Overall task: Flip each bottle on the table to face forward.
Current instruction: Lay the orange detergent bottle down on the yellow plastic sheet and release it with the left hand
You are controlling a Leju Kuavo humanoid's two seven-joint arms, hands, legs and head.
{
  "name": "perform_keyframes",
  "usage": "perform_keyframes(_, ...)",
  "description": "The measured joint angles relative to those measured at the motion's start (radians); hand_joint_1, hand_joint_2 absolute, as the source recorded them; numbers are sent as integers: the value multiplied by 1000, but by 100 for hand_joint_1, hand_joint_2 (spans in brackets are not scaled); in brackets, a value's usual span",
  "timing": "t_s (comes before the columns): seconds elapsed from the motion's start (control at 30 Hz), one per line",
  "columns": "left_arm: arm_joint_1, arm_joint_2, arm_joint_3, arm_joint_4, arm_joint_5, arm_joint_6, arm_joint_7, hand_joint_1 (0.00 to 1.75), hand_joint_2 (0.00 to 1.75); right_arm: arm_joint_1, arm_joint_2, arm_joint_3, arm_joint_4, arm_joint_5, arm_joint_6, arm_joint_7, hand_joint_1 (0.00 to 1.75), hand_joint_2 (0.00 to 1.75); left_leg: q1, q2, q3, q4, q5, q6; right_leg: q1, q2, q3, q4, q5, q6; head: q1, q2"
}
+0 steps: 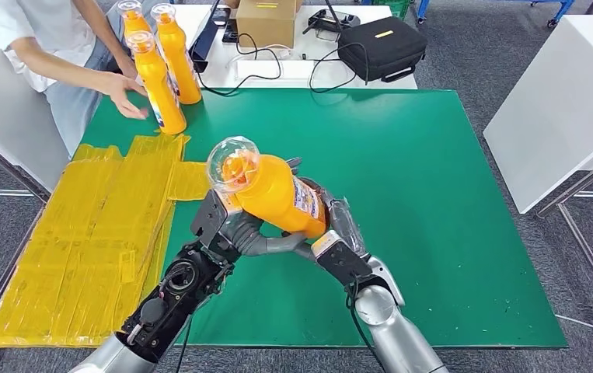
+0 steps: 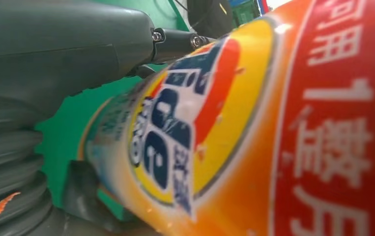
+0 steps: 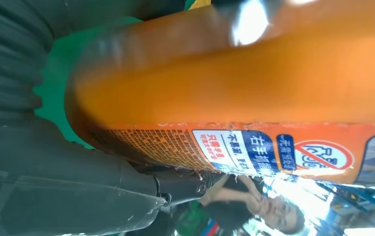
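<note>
An orange bottle with a clear cap is lifted above the green table, tilted with its cap to the left. My left hand grips it from the left and my right hand holds its base end from the right. The left wrist view has the bottle's front label close up beside the grey thumb. In the right wrist view I see the bottle's back label with small print. Three more orange bottles stand upright at the table's far left corner.
A person's hand reaches to the standing bottles at the far left. Yellow plastic sheeting covers the table's left side. Behind the table a white desk carries a cardboard box, a black bag and cables. A white cabinet stands right.
</note>
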State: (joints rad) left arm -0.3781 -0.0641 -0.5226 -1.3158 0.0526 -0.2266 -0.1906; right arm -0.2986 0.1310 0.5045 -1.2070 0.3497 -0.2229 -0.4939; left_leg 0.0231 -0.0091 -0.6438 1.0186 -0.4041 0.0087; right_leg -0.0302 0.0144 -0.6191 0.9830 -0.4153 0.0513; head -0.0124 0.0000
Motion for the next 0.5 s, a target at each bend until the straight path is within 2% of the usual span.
perform_keyframes(0.5, 38, 8, 30, -62, 51, 20, -4, 0, 175, -48, 26, 103, 107, 1, 24, 32, 175, 175, 0, 0, 0, 0, 0, 0, 0, 0, -1, 0, 0, 0, 0, 0)
